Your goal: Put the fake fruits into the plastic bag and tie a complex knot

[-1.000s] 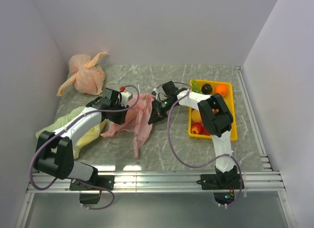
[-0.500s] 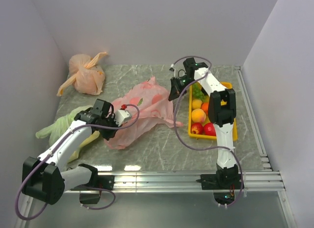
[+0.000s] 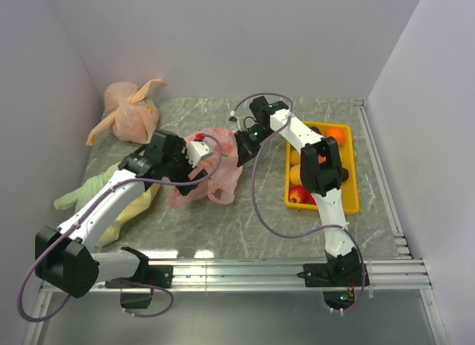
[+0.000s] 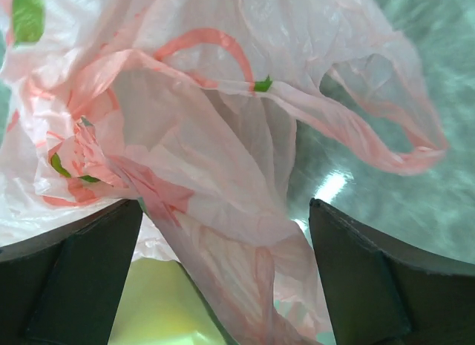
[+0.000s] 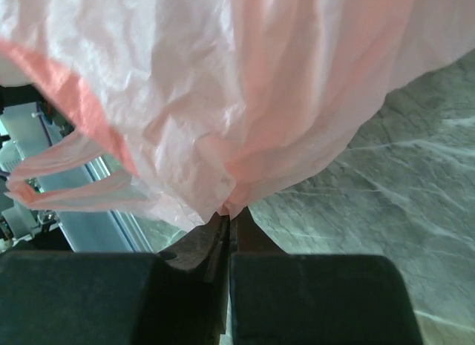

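While the right gripper [image 5: 226, 225] pinches the bag [image 3: 219, 174], the left gripper [image 4: 223, 205] gapes open around its film; bag is held up, bunched between them. Fruits [image 3: 298, 194] sit in the tray [image 3: 354, 189], so this looks like the bag-opening step. Next move likely needs the mouth spread.

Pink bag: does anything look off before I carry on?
The pink bag is crumpled and collapsed, with no open mouth showing. The right gripper pinches just a fold, and the left gripper is open around it. The fruits sit in the yellow tray.
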{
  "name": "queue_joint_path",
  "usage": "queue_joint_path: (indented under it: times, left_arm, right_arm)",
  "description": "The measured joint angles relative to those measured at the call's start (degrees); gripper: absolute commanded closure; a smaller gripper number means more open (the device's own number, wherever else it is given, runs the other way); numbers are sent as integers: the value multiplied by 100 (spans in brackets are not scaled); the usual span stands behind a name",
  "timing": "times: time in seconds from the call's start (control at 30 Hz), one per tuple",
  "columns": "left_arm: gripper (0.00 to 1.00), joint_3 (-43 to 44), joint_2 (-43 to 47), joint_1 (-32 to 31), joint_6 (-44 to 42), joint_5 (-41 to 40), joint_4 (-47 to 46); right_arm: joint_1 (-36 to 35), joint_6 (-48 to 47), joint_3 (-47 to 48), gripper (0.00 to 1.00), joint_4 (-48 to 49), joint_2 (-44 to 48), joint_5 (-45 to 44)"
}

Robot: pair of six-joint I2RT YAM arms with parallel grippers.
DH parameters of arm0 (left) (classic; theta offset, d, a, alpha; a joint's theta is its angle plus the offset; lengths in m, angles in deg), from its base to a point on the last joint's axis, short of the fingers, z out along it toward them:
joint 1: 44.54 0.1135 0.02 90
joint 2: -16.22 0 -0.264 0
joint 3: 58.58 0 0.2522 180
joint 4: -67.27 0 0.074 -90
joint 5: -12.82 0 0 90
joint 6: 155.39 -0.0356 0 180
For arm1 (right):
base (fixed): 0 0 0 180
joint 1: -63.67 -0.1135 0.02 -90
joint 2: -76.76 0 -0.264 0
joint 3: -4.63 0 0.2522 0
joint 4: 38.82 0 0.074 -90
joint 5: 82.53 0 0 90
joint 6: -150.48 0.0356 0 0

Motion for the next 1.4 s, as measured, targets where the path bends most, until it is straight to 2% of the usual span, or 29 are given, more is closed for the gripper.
queue_joint_path:
  times: [0.13, 0.23, 0.4, 0.53, 0.7, 0.8, 0.97, 1.03, 1.13, 1.23, 1.4]
  left_arm:
    - [2, -127, -216, -234, -282, -439, -352]
    - [5, 44, -232, -52, -579, -55, -118]
    - [1, 186, 472, 212, -833, 560, 514]
    - [1, -256, 1414, 216, -553, 516, 815]
    - [1, -918, 2181, 280, 245, -31, 922]
    - [1, -979, 2450, 328, 614, -243, 876]
    - [1, -914, 2946, 345, 540, 83, 455]
    - [1, -756, 2712, 323, 385, 114, 240]
    - [1, -448, 1856, 313, -11, 2, -210]
    - [1, -459, 1045, 315, -754, -173, -789]
    - [1, -520, 330, 313, -2149, -103, -1161]
  right_arm:
    - [13, 4, 138, 100, 20, 11, -26]
    - [39, -15, 127, 100, 28, 22, -114]
    - [166, -52, -72, 100, 122, 103, -90]
    - [546, -35, -70, 100, 133, 105, 452]
    - [1043, -387, -74, 100, -68, 118, 1346]
    - [1078, -737, -57, 100, -422, 125, 1670]
    - [859, -1226, -42, 100, -953, 125, 1941]
    - [763, -1379, -44, 100, -1078, 125, 2009]
    - [645, -1615, -61, 100, -1250, 122, 2057]
    - [544, -1766, -57, 100, -1338, 118, 2092]
    - [492, -1888, 44, 100, -1421, 52, 2159]
